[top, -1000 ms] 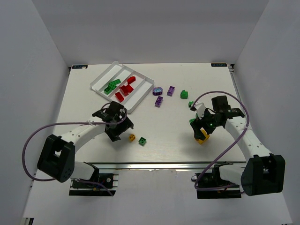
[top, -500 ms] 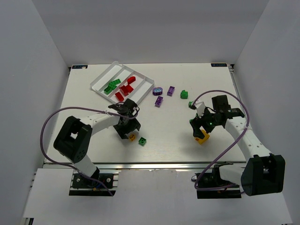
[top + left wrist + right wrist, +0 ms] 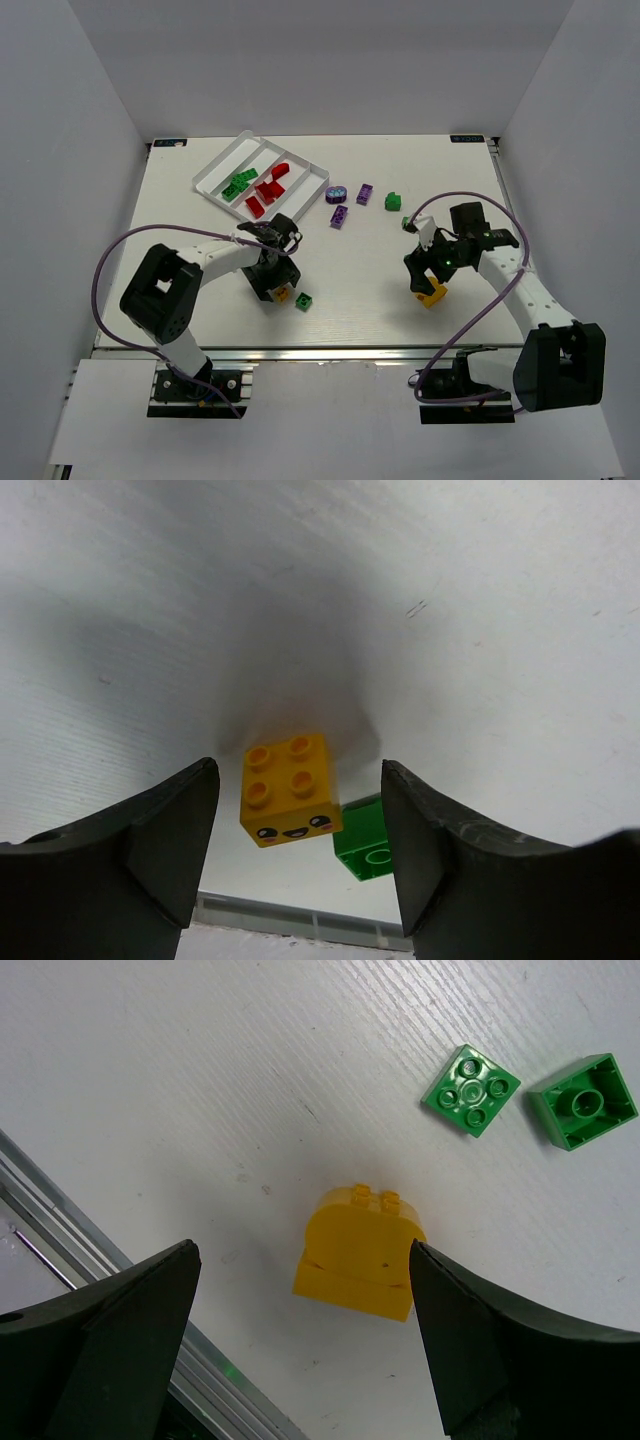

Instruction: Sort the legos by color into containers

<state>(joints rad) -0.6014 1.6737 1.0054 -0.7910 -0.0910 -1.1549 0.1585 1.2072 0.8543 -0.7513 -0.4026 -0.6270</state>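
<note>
Left jaws: apart, one on each side of a yellow brick with a smiling face that sits on the counter; neither jaw touches it. A small green brick lies just beside it.
Right jaws: wide apart, held above a round-topped yellow brick; two green bricks lie nearby.
Tray: white, at the far left; green legos lie in one compartment, red legos in the next.
Purple legos: loose, right of the tray.

White left arm and right arm, black joints and bases, each trailing a purple cable. Left claw and right claw: thick matte black fingers.
</note>
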